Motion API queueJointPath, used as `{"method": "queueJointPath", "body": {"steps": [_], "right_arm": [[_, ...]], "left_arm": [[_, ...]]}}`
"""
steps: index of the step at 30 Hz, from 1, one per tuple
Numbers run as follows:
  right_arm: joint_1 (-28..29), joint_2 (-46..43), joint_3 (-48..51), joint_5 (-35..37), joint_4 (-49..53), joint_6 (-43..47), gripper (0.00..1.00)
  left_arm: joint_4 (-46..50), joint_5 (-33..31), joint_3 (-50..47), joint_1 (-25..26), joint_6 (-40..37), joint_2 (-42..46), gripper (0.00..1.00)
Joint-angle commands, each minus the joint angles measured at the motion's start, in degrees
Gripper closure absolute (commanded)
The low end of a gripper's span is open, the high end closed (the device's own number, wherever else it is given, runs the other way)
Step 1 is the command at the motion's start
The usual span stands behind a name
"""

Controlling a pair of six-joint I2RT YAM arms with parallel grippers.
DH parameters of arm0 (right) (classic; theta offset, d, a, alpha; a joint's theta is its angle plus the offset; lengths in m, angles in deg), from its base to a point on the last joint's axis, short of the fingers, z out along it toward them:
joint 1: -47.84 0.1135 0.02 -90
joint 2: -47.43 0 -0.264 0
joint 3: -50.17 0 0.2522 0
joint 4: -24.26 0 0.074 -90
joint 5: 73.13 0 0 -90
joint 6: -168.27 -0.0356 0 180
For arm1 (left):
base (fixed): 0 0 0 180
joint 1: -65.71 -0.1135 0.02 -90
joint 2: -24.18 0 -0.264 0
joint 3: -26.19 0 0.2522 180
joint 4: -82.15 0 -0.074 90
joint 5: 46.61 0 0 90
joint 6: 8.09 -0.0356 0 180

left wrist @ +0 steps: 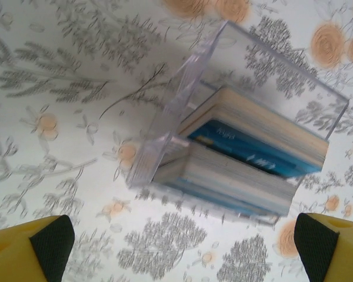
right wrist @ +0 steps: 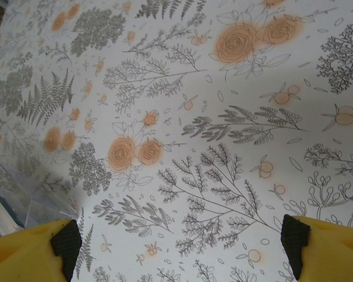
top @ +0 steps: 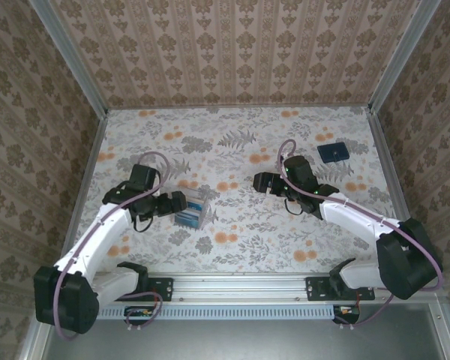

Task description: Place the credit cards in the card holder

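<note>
While low over the boxed credit cards (left wrist: 247, 155), left arm (top: 97, 232) bent, jaws wide; right arm (top: 352, 214) outstretched, jaws wide too.

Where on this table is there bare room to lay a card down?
Bare: the far strip along the back wall, left of the holder; the middle, between the card box and right pincer; the near centre by the rail. Crowded around the box, at the left pincer.
</note>
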Motion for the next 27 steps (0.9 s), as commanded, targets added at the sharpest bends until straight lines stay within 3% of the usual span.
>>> {"method": "queueJointPath", "body": {"steps": [1,7,15,22,27], "right_arm": [[0.31,-0.3,-0.05,-0.17,-0.92,0.5,0.08],[0.41,-1.17,1.0,0.02,-1.7,0.41,0.07],[0.39,-1.08,0.28,0.96,-0.74,-0.34,0.04],[0.42,7.58,-3.27,-17.78,-3.99,-5.65,0.22],[0.39,14.72,-5.93,-26.23,-6.83,-7.97,0.31]], "left_arm": [[-10.47,5.76,-3.78,-0.23,-0.8,-2.01,0.0],[-20.27,10.04,-5.35,1.75,4.01,-6.69,0.0],[-31.82,8.14,-8.6,13.56,17.42,-6.44,0.0],[-40.46,6.92,-5.84,22.51,24.98,-12.28,0.0],[-48.43,9.54,-5.4,24.2,29.25,-17.31,0.0]]}}
